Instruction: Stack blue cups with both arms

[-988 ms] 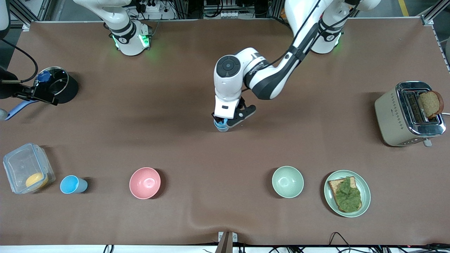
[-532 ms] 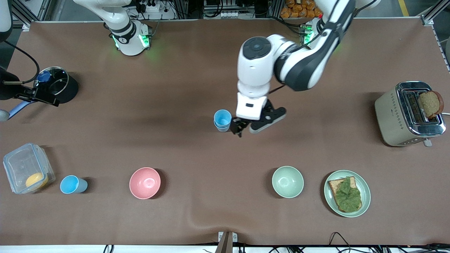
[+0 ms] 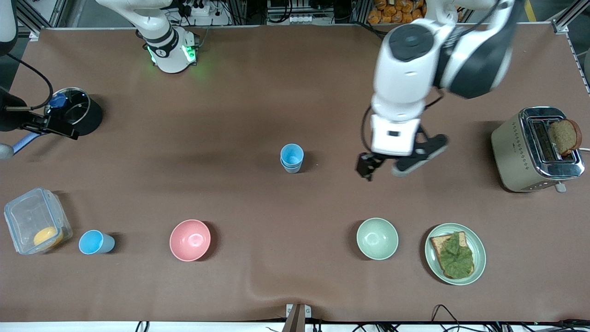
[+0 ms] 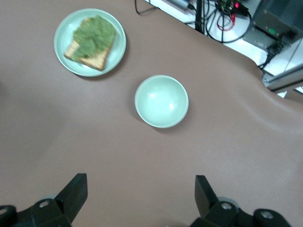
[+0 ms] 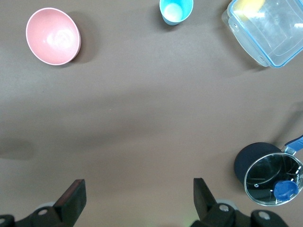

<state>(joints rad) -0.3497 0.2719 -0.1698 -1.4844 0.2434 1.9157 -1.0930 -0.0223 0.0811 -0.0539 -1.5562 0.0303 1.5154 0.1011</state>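
Two blue cups (image 3: 292, 158) stand nested one in the other at the middle of the table. A third blue cup (image 3: 95, 242) (image 5: 176, 10) stands alone beside a clear plastic box, toward the right arm's end. My left gripper (image 3: 387, 168) (image 4: 139, 189) hangs open and empty over bare table, off the stack toward the left arm's end. My right gripper (image 3: 55, 127) (image 5: 139, 198) waits open and empty in the air beside the black pot.
A pink bowl (image 3: 190, 240) (image 5: 53, 35), a pale green bowl (image 3: 377, 238) (image 4: 161, 100) and a plate of toast (image 3: 479, 258) (image 4: 118, 47) lie nearer the camera. A toaster (image 3: 516, 152), the clear box (image 3: 27, 216) and the black pot (image 3: 94, 117) (image 5: 246, 163) flank the table's ends.
My left gripper opened, let go of the upper cup on the stack, rose and swung toward the left arm's end. The nested cups stayed put. The right arm has not moved.
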